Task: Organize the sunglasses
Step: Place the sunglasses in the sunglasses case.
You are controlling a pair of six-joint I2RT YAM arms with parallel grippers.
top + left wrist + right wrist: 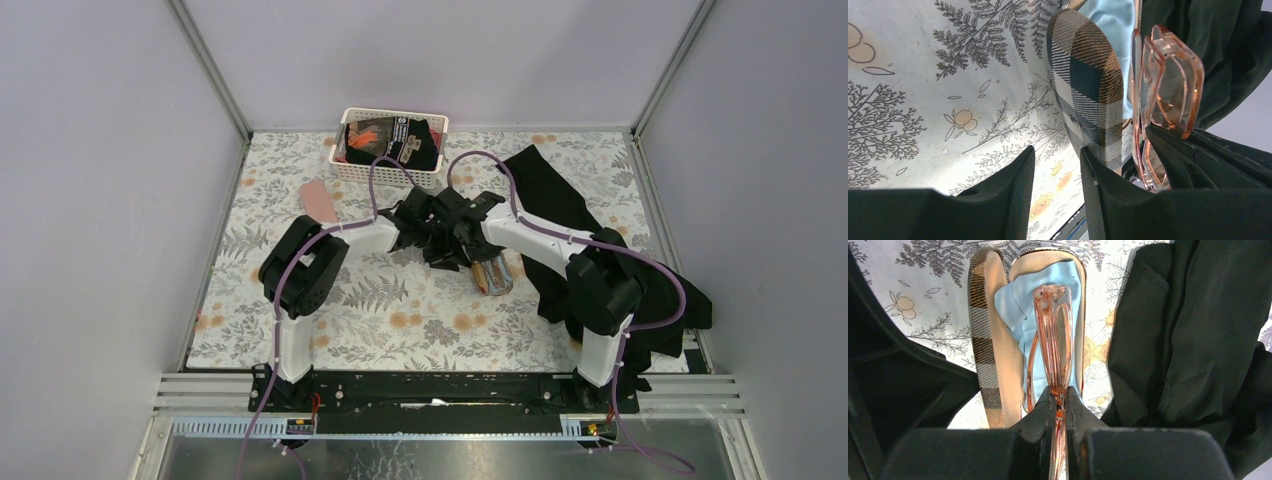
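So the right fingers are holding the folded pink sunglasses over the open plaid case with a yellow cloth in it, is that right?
Not quite: the cloth in the case is light blue, not yellow, as the right wrist view shows. The right fingers do hold the folded pink sunglasses over the open plaid case.

Left arm [345, 238] and right arm [545, 238] bend at raised elbows, forearms reaching inward, wrists nearly touching. Left gripper [1055, 187] points low, jaws partly apart with nothing between them. Right gripper [1060, 402] has its jaws pressed almost together, pinching the pink sunglasses [1052, 325] by the frame.
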